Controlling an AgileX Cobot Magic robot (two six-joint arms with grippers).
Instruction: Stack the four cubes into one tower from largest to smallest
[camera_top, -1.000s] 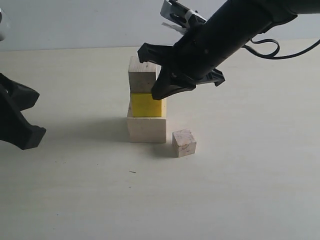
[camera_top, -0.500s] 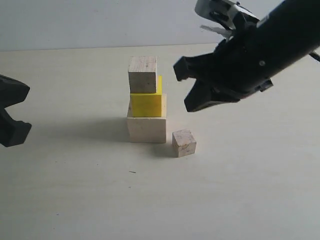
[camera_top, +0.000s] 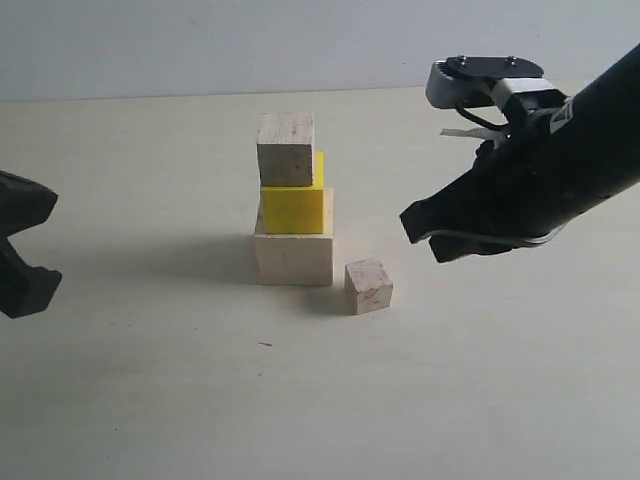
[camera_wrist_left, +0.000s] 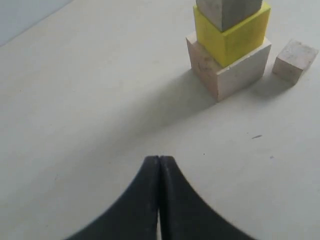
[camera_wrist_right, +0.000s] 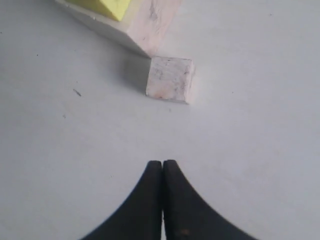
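A tower of three cubes stands mid-table: the large pale wooden cube (camera_top: 293, 258) at the bottom, the yellow cube (camera_top: 292, 208) on it, and the medium pale cube (camera_top: 285, 149) on top, set slightly left. The small pale cube (camera_top: 368, 286) lies alone on the table just right of the tower's base. My right gripper (camera_wrist_right: 163, 163) is shut and empty; it hovers right of the tower (camera_top: 422, 238), a little above and beyond the small cube (camera_wrist_right: 170, 78). My left gripper (camera_wrist_left: 159, 159) is shut and empty, far left of the tower (camera_wrist_left: 230, 50).
The pale tabletop (camera_top: 300, 400) runs back to a light wall (camera_top: 200, 40). The left arm's black body (camera_top: 20, 285) sits at the left edge of the exterior view. The right arm (camera_top: 560, 170) with its white wrist camera reaches in from the right.
My right gripper has drawn away from the medium cube, moving right and downward; that cube stays on the yellow one. The left arm has shifted slightly left.
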